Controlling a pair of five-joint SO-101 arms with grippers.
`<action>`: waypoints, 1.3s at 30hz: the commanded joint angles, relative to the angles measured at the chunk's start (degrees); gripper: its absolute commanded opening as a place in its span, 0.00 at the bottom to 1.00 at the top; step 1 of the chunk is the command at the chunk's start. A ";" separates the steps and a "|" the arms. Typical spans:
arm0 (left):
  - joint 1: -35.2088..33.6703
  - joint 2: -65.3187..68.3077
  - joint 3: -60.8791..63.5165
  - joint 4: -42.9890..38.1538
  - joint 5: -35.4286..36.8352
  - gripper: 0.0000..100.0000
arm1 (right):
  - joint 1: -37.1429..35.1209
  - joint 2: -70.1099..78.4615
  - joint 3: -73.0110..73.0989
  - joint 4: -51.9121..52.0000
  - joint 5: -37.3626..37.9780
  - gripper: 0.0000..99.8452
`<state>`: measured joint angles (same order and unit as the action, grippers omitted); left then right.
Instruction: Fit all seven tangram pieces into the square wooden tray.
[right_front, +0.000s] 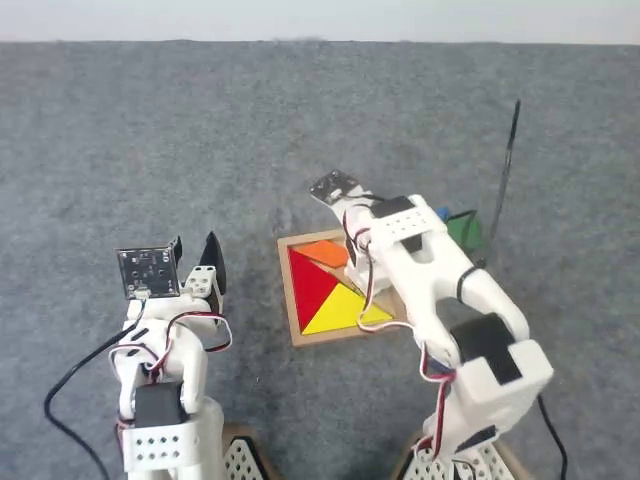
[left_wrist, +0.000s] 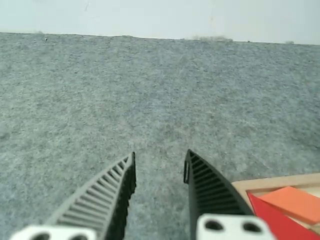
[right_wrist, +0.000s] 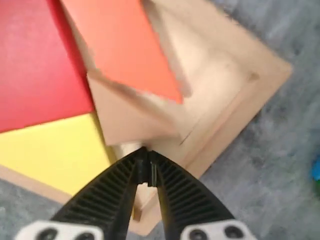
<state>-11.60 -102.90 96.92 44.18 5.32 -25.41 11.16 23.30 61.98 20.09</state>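
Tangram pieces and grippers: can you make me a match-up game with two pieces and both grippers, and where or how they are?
Things: 1 red piece; 2 green piece; 3 left gripper; 4 right gripper.
States: A open, over carpet; B in the tray; C shut, over the tray; D on the carpet, outside the tray.
Pairs: 1-B; 2-D; 3-A; 4-C.

High view: right arm (right_front: 440, 290) hides right part of tray (right_front: 320, 338), overlapping yellow piece (right_front: 335, 312) and orange piece (right_front: 325, 252). Blue piece (right_front: 443, 213) and green piece (right_front: 465, 232) half behind arm, shapes not readable. Bases of right arm and left arm (right_front: 165, 400) cut by bottom edge.

Left wrist view: tray corner, orange piece, red piece (left_wrist: 275, 222) cut by frame edge.

Right wrist view: orange piece's edges blurred. Blue piece mere sliver at frame edge. Pale bit at right pincer (right_wrist: 145, 167) tips unidentifiable.
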 joint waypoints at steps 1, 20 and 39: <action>0.35 -0.97 -0.48 0.18 -0.70 0.15 | -0.66 4.00 -8.26 -0.40 0.62 0.03; 0.35 -0.97 -0.48 0.18 -0.70 0.15 | -5.93 10.68 -17.49 1.27 0.62 0.03; 0.35 -0.97 -0.48 0.26 -0.70 0.15 | -1.71 5.41 -18.55 -1.63 1.05 0.03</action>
<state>-11.60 -102.90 96.92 44.18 5.32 -28.92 16.62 7.82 60.84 20.26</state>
